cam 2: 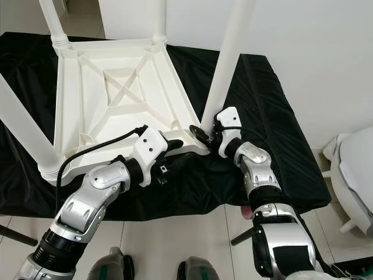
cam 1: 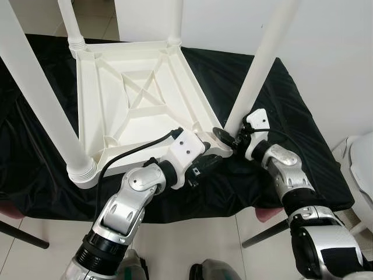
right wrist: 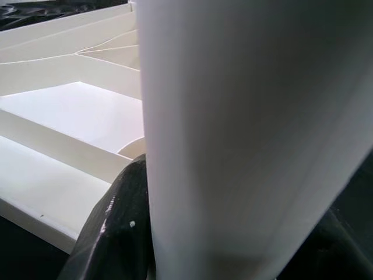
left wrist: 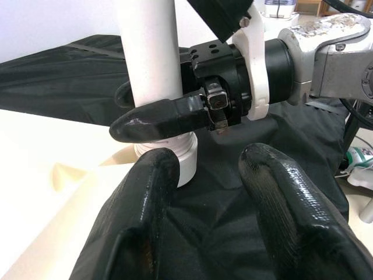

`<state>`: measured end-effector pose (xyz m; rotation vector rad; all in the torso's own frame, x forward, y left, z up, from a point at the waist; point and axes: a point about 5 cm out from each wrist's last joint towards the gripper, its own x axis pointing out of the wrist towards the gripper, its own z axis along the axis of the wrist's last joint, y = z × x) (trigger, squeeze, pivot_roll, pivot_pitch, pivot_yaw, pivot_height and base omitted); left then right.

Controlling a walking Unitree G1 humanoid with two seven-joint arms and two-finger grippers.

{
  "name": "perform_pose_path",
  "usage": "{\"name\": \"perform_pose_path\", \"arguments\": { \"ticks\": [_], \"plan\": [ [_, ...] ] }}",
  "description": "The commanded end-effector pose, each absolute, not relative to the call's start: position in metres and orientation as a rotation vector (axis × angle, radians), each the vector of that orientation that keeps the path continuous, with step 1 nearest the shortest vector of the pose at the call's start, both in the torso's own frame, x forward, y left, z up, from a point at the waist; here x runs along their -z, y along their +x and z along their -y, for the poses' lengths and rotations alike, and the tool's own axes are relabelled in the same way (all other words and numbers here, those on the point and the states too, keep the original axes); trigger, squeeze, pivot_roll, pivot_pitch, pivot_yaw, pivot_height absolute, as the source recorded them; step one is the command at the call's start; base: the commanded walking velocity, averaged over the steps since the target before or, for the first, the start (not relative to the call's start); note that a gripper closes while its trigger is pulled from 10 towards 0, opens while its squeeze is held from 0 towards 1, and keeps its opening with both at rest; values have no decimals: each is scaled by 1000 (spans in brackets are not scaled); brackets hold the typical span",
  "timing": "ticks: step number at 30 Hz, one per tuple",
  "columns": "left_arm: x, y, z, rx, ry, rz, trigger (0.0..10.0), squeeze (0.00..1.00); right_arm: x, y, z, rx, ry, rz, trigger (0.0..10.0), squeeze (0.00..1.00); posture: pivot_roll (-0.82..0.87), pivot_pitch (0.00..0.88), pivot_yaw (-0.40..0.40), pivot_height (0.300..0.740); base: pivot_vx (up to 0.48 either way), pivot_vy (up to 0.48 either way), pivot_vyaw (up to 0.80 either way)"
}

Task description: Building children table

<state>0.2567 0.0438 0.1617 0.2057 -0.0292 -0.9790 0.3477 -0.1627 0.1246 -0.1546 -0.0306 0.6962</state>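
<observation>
Tabletop point(cam 1: 137, 99), white plastic, lies upside down on a black cloth point(cam 1: 291, 111) that covers the work surface; its ribbed underside faces up, with a cross brace in the middle. I see four white legs standing up from its corners: the near-left leg point(cam 1: 35, 99) seated in a ringed socket, the far-left leg point(cam 1: 69, 20), a far-right leg point(cam 1: 175, 20), and the near-right leg point(cam 1: 262, 64), which leans away to the right.

My right gripper point(cam 2: 204, 135) is at the base of the near-right leg, and its black fingers point(left wrist: 157, 119) are closed around that leg just above the threaded collar (the left wrist view shows one finger pressed across the white tube, and the right wrist view shows the tube close up between dark pads).

My left gripper point(left wrist: 215, 204) sits low over the cloth at the near-right corner of the tabletop, just beside the right gripper. Its two fingers stand apart with nothing between them, and a black cable point(cam 1: 131, 150) runs along its forearm.

Pale tiled floor point(cam 1: 192, 239) shows at the near edge.
</observation>
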Motion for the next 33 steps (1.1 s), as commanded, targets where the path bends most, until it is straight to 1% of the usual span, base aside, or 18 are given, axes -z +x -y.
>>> {"name": "perform_pose_path", "arguments": {
  "ticks": [1, 2, 3, 7, 10, 12, 14, 15, 17, 19, 20, 23, 24, 27, 33],
  "plan": [
    [-162, 258, -45, 932, 209, 30, 10000, 0, -118, 345, 161, -725, -192, 9, 1137, 0, -82, 4, -60, 740, 0, 0, 0],
    [-162, 258, -45, 934, 210, 29, 10000, 0, -117, 344, 161, -720, -185, 10, 1137, 0, -83, 7, -58, 740, 0, 0, 0],
    [-162, 257, -45, 936, 210, 28, 10000, 0, -115, 344, 160, -707, -160, 10, 10000, 0, -85, 9, -58, 740, 0, 0, 0],
    [-161, 257, -45, 940, 211, 26, 10000, 0, -114, 339, 155, -691, -112, 31, 10000, 0, -85, 12, -58, 740, 0, 0, 0],
    [-161, 256, -45, 941, 211, 25, 10000, 0, -114, 336, 151, -686, -108, 41, 10000, 0, -86, 16, -58, 740, 0, 0, 0],
    [-161, 255, -45, 943, 209, 22, 10000, 0, -113, 333, 146, -592, -113, 31, 10000, 0, -86, 17, -59, 740, 0, 0, 0],
    [-161, 255, -45, 943, 209, 22, 10000, 0, -113, 333, 146, -592, -113, 31, 10000, 0, -86, 17, -59, 740, 0, 0, 0],
    [-160, 254, -45, 944, 209, 21, 10000, 0, -111, 332, 145, -542, -125, 20, 10000, 0, -86, 17, -59, 740, 0, 0, 0],
    [-160, 253, -45, 947, 209, 18, 10000, 0, -109, 325, 140, -380, -1, -11, 10000, 0, -88, 15, -63, 740, 0, 0, 0],
    [-159, 253, -45, 950, 209, 17, 10000, 0, -109, 316, 136, -297, 44, -11, 10000, 0, -92, 16, -62, 740, 0, 0, 0],
    [-159, 253, -43, 956, 209, 16, 10000, 0, -110, 309, 132, -190, 63, -5, 10000, 0, -95, 14, -65, 740, 0, 0, 0],
    [-159, 253, -42, 959, 209, 16, 10000, 0, -111, 307, 132, -152, 71, -10, 10000, 0, -95, 14, -65, 740, 0, 0, 0],
    [-158, 252, -41, 965, 208, 17, 10000, 0, -112, 301, 128, -85, 75, -12, 10000, 0, -98, 12, -65, 740, 0, 0, 0],
    [-158, 252, -40, 968, 209, 17, 10000, 0, -115, 297, 121, -86, 57, -5, 10000, 0, -100, 9, -67, 740, 0, 0, 0],
    [-158, 251, -39, 976, 203, 17, 10000, 0, -117, 293, 125, -60, 47, -30, 10000, 0, -105, 10, -70, 740, 0, 0, 0]
  ]
}}
